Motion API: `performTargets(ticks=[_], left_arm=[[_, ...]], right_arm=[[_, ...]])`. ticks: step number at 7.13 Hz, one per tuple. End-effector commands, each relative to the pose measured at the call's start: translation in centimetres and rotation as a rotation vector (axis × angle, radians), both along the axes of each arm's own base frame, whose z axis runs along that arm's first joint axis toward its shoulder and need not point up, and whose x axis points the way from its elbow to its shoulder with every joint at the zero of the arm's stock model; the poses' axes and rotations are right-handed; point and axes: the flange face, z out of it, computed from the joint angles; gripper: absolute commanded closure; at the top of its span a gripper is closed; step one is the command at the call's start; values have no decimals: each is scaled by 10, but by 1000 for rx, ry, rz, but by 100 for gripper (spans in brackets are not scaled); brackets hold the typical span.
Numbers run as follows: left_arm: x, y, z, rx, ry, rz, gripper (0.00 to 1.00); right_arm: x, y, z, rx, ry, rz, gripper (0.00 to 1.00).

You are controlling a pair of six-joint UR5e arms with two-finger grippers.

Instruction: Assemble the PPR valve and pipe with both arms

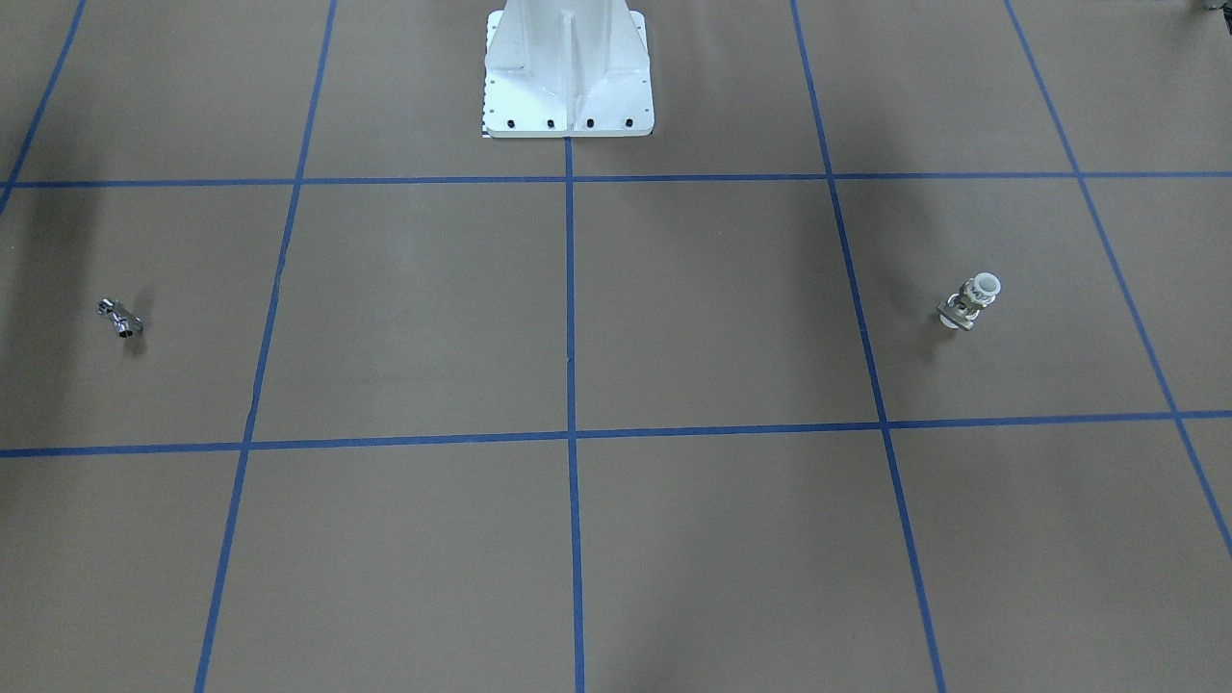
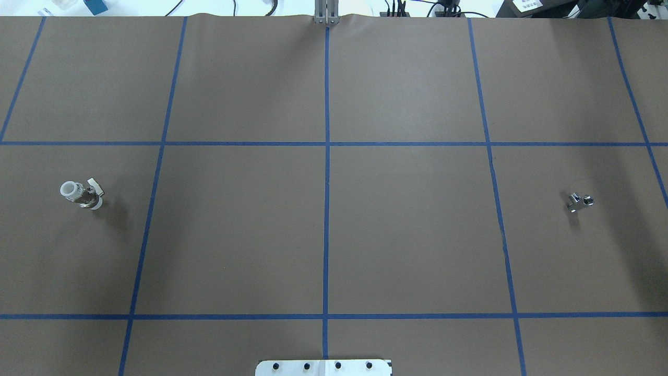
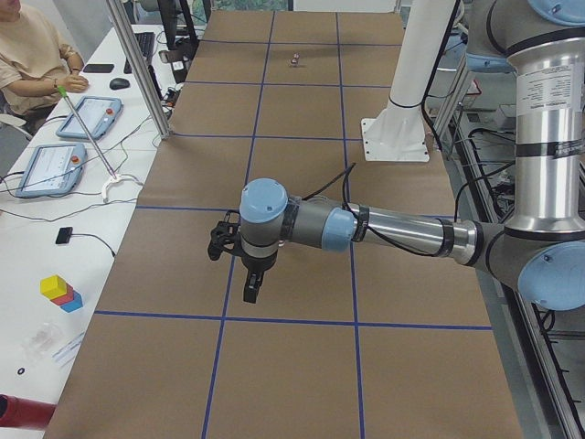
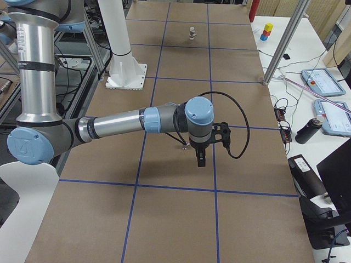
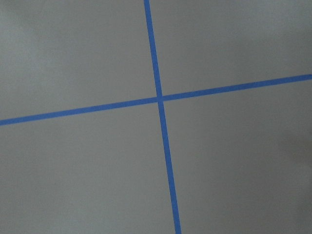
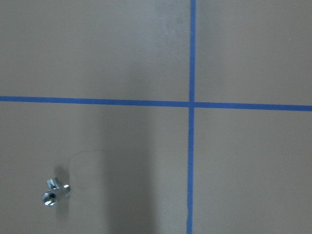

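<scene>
PPR valve (image 1: pixel 970 303): stands on the surface (image 2: pixel 407 235) with its white collar on top. It is at middle right in the front-facing view and middle left in the overhead view, alone inside a grid square.
Pipe (image 1: pixel 120 319): a shiny chrome piece lying on its side at middle left in the front-facing view and middle right in the overhead view. It is well apart from the valve, at the opposite end of the surface. It also shows at lower left in the right wrist view, well away from the tape crossing.
Left arm (image 3: pixel 393 233): its forearm reaches in from the right edge of the left side view, and the wrist hangs above the surface at centre frame, tool pointing down.
Left jaws: seen only from the side, so I cannot tell whether they are spread or pressed together.
Right arm (image 4: pixel 120 125): reaches in from the left edge of the right side view, wrist at centre frame, tool pointing down.
Right jaws: likewise, I cannot tell.
Surface: brown paper with a grid of blue tape.
Pedestal (image 1: pixel 568 77): white and bolted, at top centre of the front-facing view.
</scene>
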Motion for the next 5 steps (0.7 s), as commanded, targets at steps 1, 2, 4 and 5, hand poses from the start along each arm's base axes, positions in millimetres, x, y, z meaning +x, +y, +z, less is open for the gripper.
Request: performTargets(ticks=[1,2,4,5], left_arm=[[3,-25,-44,-143,102,-268,0],[6,-27,-39,-107,134,-252,0],[19,-27,-52,23,265,-162,0],[55,-25,-62,138,288,-77,0]], right_arm=[[-10,-5,-8,58,-10,-14,0],[-11,-5,-9,60,-12,-15,0],[-11,-4,-8,58,-12,-16,0],[-11,-4,-8,58,-12,-16,0]])
